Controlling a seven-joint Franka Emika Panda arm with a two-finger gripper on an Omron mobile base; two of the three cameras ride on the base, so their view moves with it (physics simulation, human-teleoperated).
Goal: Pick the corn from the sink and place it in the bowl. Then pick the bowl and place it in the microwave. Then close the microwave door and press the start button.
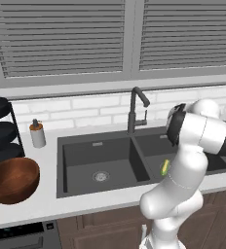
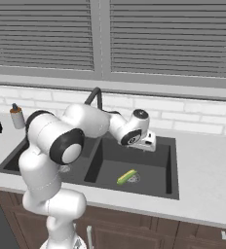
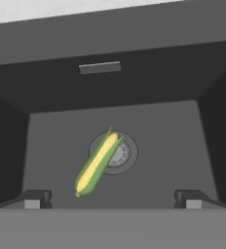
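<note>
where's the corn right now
The corn lies on the floor of the sink's right basin, one end over the round drain, below the open end effector.

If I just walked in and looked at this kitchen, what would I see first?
Probably the big white robot arm bending over the dark sink, its open end effector held above the right basin. Next, the bright yellow and green corn lying across the round drain at the bottom of that basin. Then the shiny brown bowl on the counter left of the sink.
</note>
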